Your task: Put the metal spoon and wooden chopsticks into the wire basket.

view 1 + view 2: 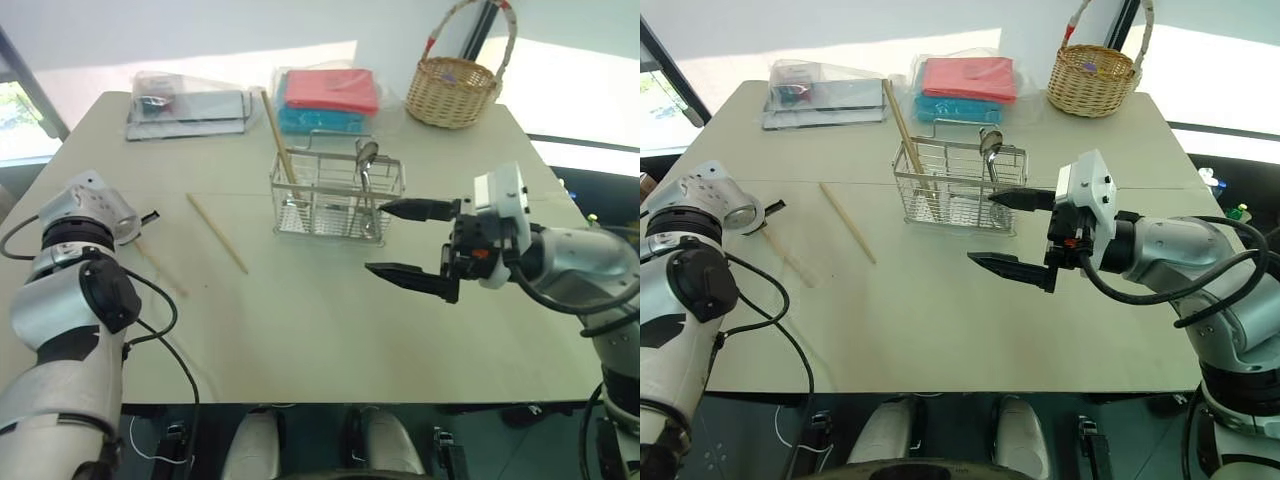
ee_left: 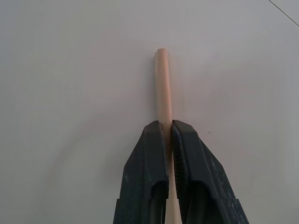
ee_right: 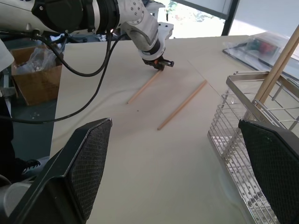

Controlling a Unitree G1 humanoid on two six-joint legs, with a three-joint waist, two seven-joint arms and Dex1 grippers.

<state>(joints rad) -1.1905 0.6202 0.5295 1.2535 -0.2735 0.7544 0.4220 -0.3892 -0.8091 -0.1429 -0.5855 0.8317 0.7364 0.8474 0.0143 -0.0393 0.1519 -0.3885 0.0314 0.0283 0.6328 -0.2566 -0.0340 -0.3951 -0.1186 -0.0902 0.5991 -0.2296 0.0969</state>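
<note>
The wire basket (image 1: 335,200) stands mid-table with the metal spoon (image 1: 367,158) upright inside and one wooden chopstick (image 1: 279,138) leaning out of its left end. A second chopstick (image 1: 217,233) lies loose on the table left of the basket. A third chopstick (image 2: 163,84) lies flat further left, and my left gripper (image 2: 167,125) is shut on it at table level; the right wrist view shows that gripper (image 3: 161,63) on the stick's end. My right gripper (image 1: 400,240) hovers open just right of the basket, with nothing between its fingers.
A round wicker basket (image 1: 455,92) sits at the back right corner. Pink and blue wrapped packs (image 1: 330,92) lie behind the wire basket, and a clear plastic package (image 1: 190,105) at the back left. The table's front edge (image 1: 350,402) runs near me.
</note>
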